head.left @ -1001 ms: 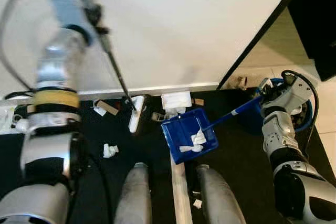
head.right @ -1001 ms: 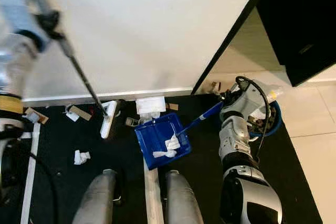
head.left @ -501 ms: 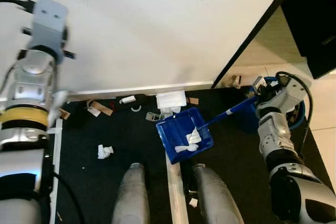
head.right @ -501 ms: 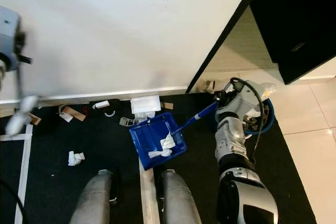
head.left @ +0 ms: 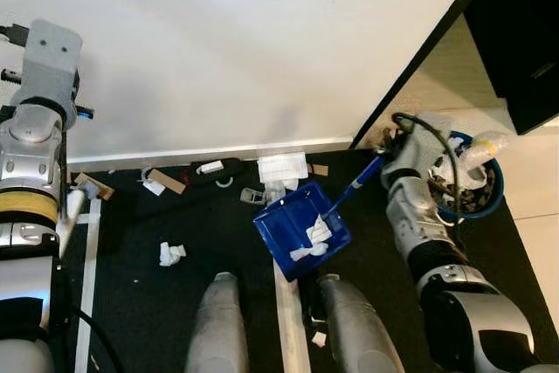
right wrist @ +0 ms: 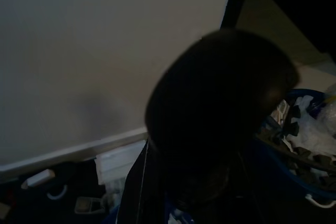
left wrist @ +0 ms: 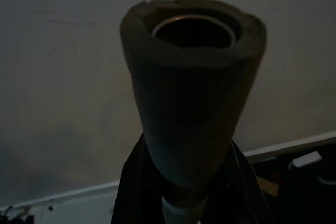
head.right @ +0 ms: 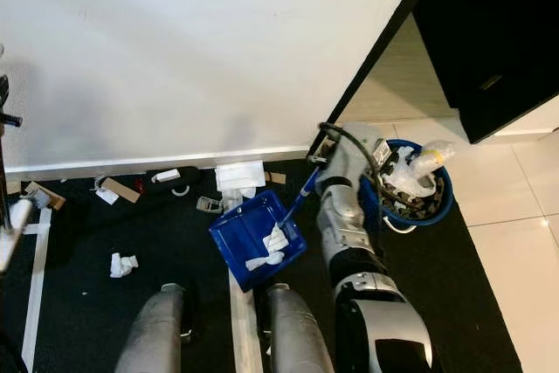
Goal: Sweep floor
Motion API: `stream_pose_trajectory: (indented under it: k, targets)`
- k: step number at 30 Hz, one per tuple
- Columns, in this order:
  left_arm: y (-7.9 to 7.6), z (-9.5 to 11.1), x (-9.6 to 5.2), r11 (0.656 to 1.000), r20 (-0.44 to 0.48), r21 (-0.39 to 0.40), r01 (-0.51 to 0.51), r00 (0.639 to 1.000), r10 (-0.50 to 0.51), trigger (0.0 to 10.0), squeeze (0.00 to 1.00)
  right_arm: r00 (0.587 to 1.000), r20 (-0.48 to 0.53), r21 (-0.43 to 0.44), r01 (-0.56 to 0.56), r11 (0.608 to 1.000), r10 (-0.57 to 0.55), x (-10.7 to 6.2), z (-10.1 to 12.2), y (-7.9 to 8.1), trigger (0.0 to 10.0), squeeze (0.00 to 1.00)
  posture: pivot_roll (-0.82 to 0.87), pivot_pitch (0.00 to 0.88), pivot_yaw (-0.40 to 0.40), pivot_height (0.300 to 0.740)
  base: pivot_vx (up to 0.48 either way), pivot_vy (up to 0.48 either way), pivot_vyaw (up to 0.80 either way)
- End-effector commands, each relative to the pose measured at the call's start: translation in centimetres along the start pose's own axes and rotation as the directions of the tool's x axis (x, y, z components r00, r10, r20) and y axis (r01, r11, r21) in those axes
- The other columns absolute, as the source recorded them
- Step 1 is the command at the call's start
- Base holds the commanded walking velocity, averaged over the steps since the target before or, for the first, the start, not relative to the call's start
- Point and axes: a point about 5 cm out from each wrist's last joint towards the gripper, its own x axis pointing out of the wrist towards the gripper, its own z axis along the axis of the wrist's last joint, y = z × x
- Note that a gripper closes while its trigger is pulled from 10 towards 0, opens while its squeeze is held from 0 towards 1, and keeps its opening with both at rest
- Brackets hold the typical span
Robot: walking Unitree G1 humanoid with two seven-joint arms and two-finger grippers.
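Home room — white wall [head.left: 262, 41], skirting board [head.left: 218, 151]

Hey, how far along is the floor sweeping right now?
Partly done. White scraps already lie in the blue dustpan, whose handle the right end effector holds beside the blue bin. The crumpled paper and the litter along the baseboard remain on the dark floor.

dustpan [head.left: 295, 231] ahead of feet, paper wads [head.left: 316, 238] in it, bin [head.left: 476, 188] right
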Motion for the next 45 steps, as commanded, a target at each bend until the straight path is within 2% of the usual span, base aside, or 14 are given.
stream_pose_trajectory:
  k: [1,9,18,23,25,26,28,29,33,36,38,40,41,45]
  targets:
    - [-1.6,-1.3,-0.2,0.999,-0.017,-0.034,0.029,0.999,-0.03,10.0,0.0,0.978,-0.201,-0.141,0.022,0.99,-0.051,-1.3,-4.2,0.0,10.0,0.0,-0.01,0.261,-0.083,0.74,0.0,0.0,0.0]
    - [-5.7,-3.2,-0.9,0.986,-0.046,-0.148,0.079,0.995,-0.086,10.0,0.0,0.989,-0.101,-0.306,0.074,0.949,-0.11,-1.4,-3.2,0.8,10.0,0.0,-0.02,0.257,-0.079,0.74,0.0,0.0,0.0]
    - [-16.2,-2.8,-2.9,0.896,-0.079,-0.437,0.084,0.988,-0.131,10.0,0.0,0.992,-0.073,-0.359,0.073,0.931,-0.106,-2.0,-3.9,0.3,10.0,0.0,-0.02,0.262,-0.084,0.74,0.0,0.0,0.0]
    - [-21.2,2.3,-3.6,0.754,-0.041,-0.652,0.08,0.989,-0.141,10.0,0.0,0.984,-0.073,-0.364,0.125,0.923,-0.162,-1.9,-3.8,-1.1,10.0,0.0,-0.02,0.262,-0.082,0.74,0.0,0.0,0.0]
    - [-23.5,7.3,-4.0,0.621,0.014,-0.775,0.112,0.987,-0.161,10.0,0.0,0.978,-0.078,-0.364,0.152,0.919,-0.192,-1.8,-3.8,-2.0,10.0,0.0,-0.02,0.262,-0.081,0.74,0.0,0.0,0.0]
    - [-23.5,7.3,-4.0,0.621,0.014,-0.775,0.112,0.987,-0.161,10.0,0.0,0.978,-0.078,-0.364,0.152,0.919,-0.192,-1.8,-3.8,-2.0,10.0,0.0,-0.02,0.262,-0.081,0.74,0.0,0.0,0.0]
    - [-24.6,11.6,-4.6,0.509,0.084,-0.844,0.167,0.98,-0.183,10.0,0.0,0.974,-0.082,-0.359,0.169,0.918,-0.211,-1.7,-3.7,-2.6,10.0,0.0,-0.01,0.262,-0.08,0.74,0.0,0.0,0.0]
    - [-24.6,11.6,-4.6,0.509,0.084,-0.844,0.167,0.98,-0.183,10.0,0.0,0.974,-0.082,-0.359,0.169,0.918,-0.211,-1.7,-3.7,-2.6,10.0,0.0,-0.01,0.262,-0.08,0.74,0.0,0.0,0.0]
    - [-23.9,17.8,-5.1,0.324,0.243,-0.893,0.314,0.94,-0.24,10.0,0.0,0.972,-0.082,-0.359,0.176,0.917,-0.218,-1.6,-3.6,-3.1,10.0,0.0,-0.01,0.254,-0.073,0.74,0.0,0.0,0.0]
    - [-22.3,19.8,-5.3,0.271,0.326,-0.879,0.393,0.909,-0.261,10.0,0.0,0.971,-0.084,-0.356,0.181,0.917,-0.224,-1.6,-3.5,-3.2,10.0,0.0,-0.01,0.252,-0.073,0.74,0.0,0.0,0.0]
    - [-21.6,20.1,-5.3,0.286,0.359,-0.853,0.437,0.888,-0.286,10.0,0.0,0.97,-0.085,-0.354,0.182,0.917,-0.226,-1.6,-3.5,-3.2,10.0,0.0,0.0,0.244,-0.075,0.74,0.0,0.0,0.0]
    - [-20.1,19.5,-5.1,0.408,0.41,-0.745,0.528,0.844,-0.344,10.0,0.0,0.97,-0.093,-0.353,0.178,0.918,-0.224,-1.6,-3.7,-3.2,10.0,0.0,0.01,0.237,-0.078,0.74,0.0,0.0,0.0]
    - [-20.1,19.5,-5.1,0.408,0.41,-0.745,0.528,0.844,-0.344,10.0,0.0,0.97,-0.093,-0.353,0.178,0.918,-0.224,-1.6,-3.7,-3.2,10.0,0.0,0.01,0.237,-0.078,0.74,0.0,0.0,0.0]
    - [-16.7,16.0,-4.4,0.571,0.384,-0.586,0.575,0.817,-0.43,10.0,0.0,0.971,-0.106,-0.353,0.166,0.921,-0.216,-1.5,-3.8,-2.9,10.0,0.0,0.03,0.22,-0.082,0.74,0.0,0.0,0.0]
